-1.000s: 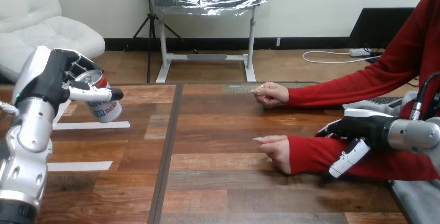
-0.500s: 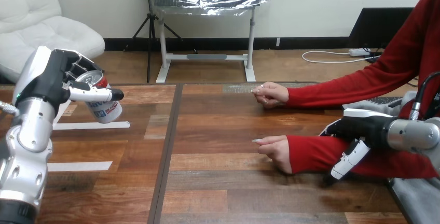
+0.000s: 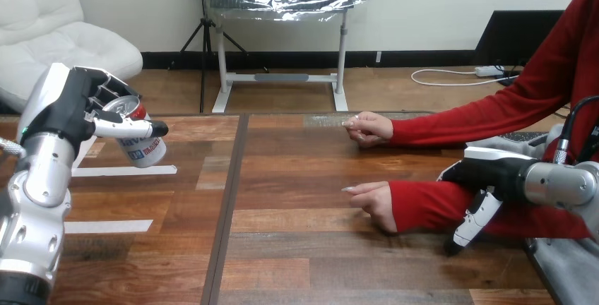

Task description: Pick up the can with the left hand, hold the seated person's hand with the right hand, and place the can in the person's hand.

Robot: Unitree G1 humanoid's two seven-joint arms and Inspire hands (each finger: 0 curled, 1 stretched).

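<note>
My left hand (image 3: 70, 111) is raised over the table's left side, shut on the can (image 3: 141, 146), a silver-topped can tilted with its top toward the left. At the right, the person's hand (image 3: 374, 202) rests on the table with fingers loosely curled, its red sleeve (image 3: 424, 206) running right. My right hand (image 3: 487, 178) lies over that forearm, fingers curled over the far side and thumb down the near side. The person's other hand (image 3: 367, 127) rests farther back on the table (image 3: 297, 248).
Two white tape strips (image 3: 123, 171) lie on the table's left part, under and in front of the can. A dark seam (image 3: 229, 206) runs down the table left of centre.
My right hand has slid slightly left and down along the red sleeve. The person's near hand has shifted a little. The left hand and can have not moved.
</note>
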